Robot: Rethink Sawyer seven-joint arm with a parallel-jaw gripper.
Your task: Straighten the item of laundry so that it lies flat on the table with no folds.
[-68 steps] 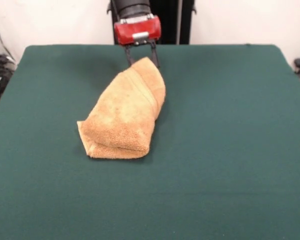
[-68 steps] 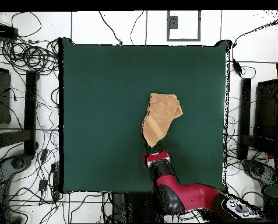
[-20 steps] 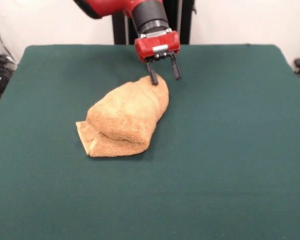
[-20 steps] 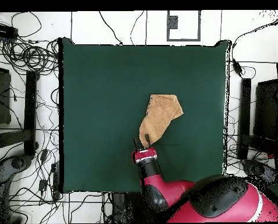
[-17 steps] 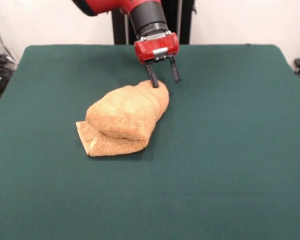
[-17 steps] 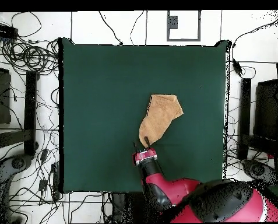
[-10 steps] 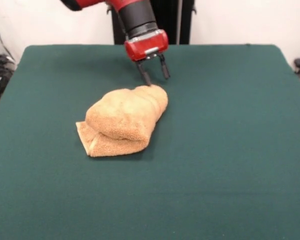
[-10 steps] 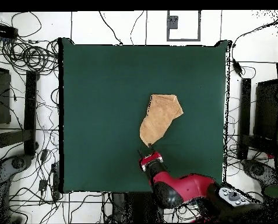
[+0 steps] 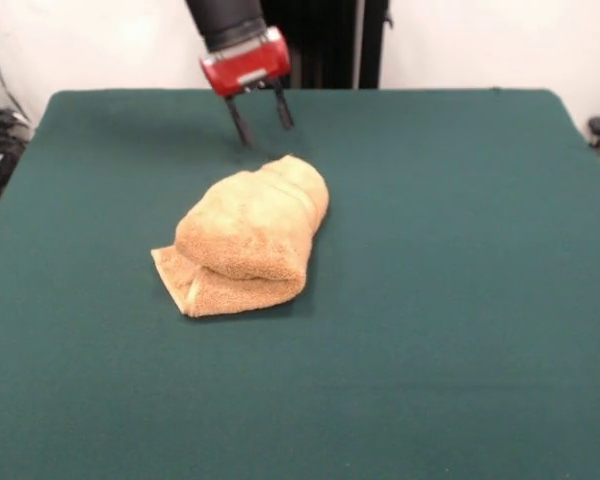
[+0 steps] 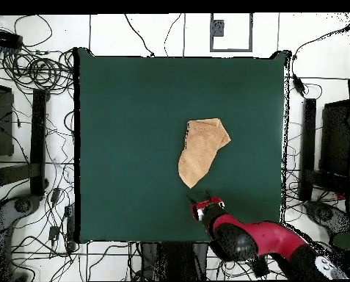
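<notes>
One golden-tan towel [image 9: 250,240] lies folded over, bunched, on the table [image 9: 460,300].

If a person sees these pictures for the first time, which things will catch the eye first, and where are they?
First comes the golden-tan terry-cloth towel, lying folded in a thick bundle near the middle of the large dark green table. Next is the red and black robot gripper, which hangs open above the table just beyond the towel's far end, not touching it. In the overhead view, many black cables lie on the floor around the table.
</notes>
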